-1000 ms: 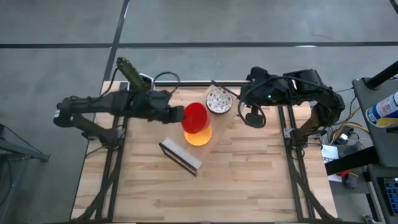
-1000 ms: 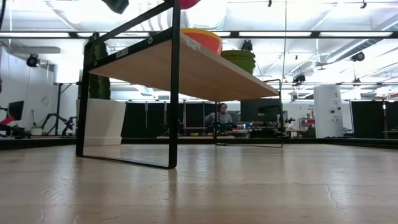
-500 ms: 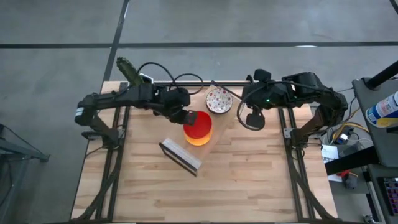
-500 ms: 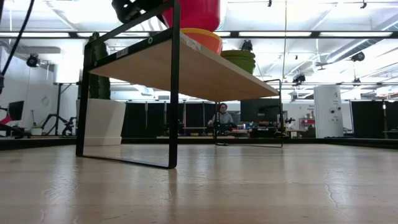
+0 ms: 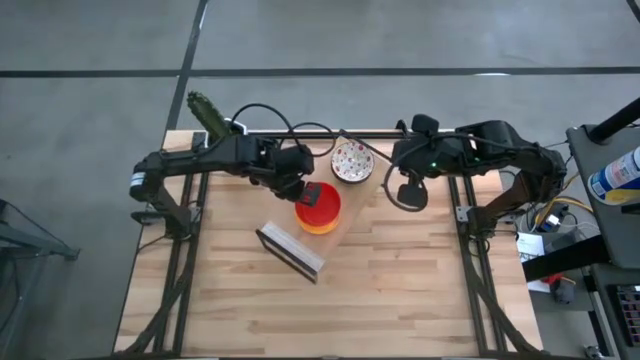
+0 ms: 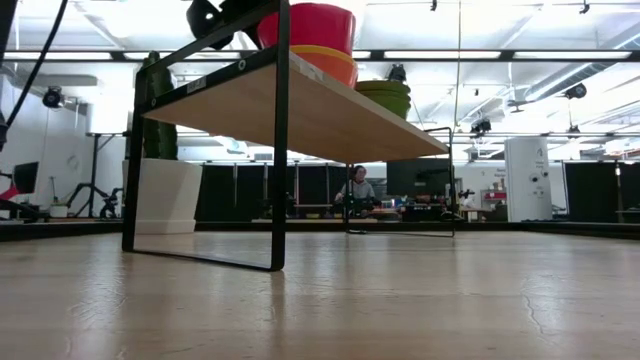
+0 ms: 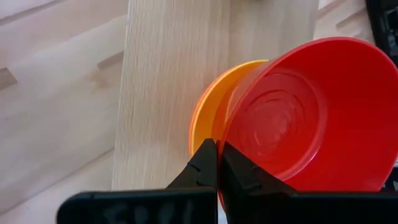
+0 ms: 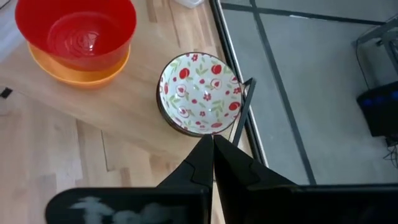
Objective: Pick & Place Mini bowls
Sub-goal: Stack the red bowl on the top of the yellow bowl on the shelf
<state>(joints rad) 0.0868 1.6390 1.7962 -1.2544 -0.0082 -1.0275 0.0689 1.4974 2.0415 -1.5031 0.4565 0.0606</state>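
Observation:
The red mini bowl [image 5: 322, 197] sits nested in the orange mini bowl [image 5: 320, 220] on a raised wooden shelf [image 6: 300, 105]. My left gripper [image 7: 219, 167] is at the red bowl's left side, shut on its rim. One white mini bowl with a red-speckled inside [image 8: 199, 93] stands on the shelf's far right corner. My right gripper [image 8: 210, 152] hovers shut just right of that bowl [image 5: 352, 160], touching nothing. The other bowls are out of view. My left gripper pinches the red bowl's rim [image 7: 225, 138] on the side toward the table's left, one finger [image 7: 204, 163] outside the wall and the other inside. The fingers come slanting down from the left. The bowl stands upright, its underside inside the orange bowl [image 7: 205, 118].
A black leg frame stands at the near end of the shelf. A white pot with a green cactus [image 5: 205, 112] stands at the far left corner. A green round thing [image 6: 385, 95] shows farther along the shelf in the low view. A person sits in the room behind.
My left gripper has carried the red bowl rightward and down, from above the shelf's left side into the orange bowl, staying shut on its rim. The red bowl now sits nested where it earlier hung clear. The right arm has barely moved.

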